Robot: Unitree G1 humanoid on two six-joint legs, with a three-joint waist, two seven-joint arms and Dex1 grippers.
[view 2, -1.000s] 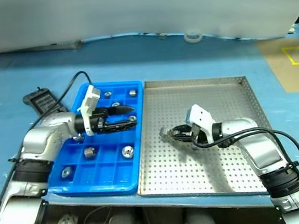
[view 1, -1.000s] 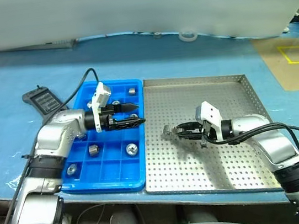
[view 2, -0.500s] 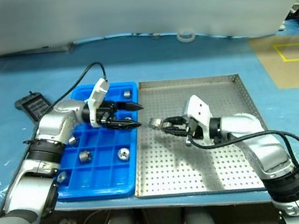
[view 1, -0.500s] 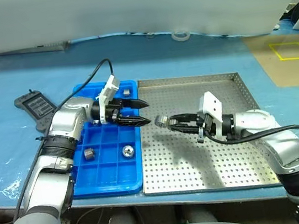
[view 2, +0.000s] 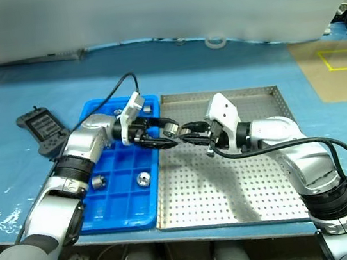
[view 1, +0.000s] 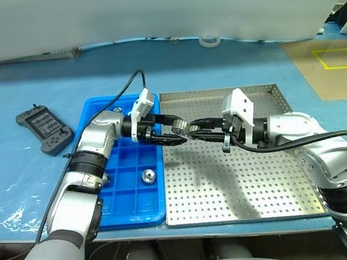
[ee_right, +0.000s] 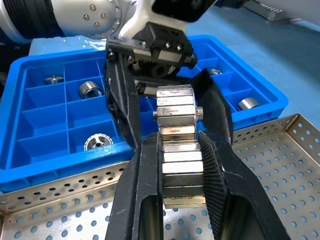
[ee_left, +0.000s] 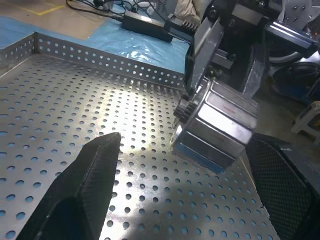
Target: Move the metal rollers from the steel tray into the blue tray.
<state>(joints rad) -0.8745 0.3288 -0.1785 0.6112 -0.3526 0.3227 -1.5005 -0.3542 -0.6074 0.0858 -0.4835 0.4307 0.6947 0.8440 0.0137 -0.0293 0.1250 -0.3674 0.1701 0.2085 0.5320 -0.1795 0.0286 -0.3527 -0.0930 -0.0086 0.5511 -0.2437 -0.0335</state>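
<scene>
Holding a metal roller (ee_right: 176,152) tight, the right claw (view 1: 194,128) meets the left claw (view 1: 169,132). The left claw's fingers are spread wide around it, above the steel tray (view 1: 246,184) beside the blue tray (view 1: 122,198).

blue tray (view 1: 116,206) partly hidden by left arm

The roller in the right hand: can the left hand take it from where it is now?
Probably yes: the left hand is open, its fingers either side of the roller that the right hand holds up above the steel tray.
</scene>
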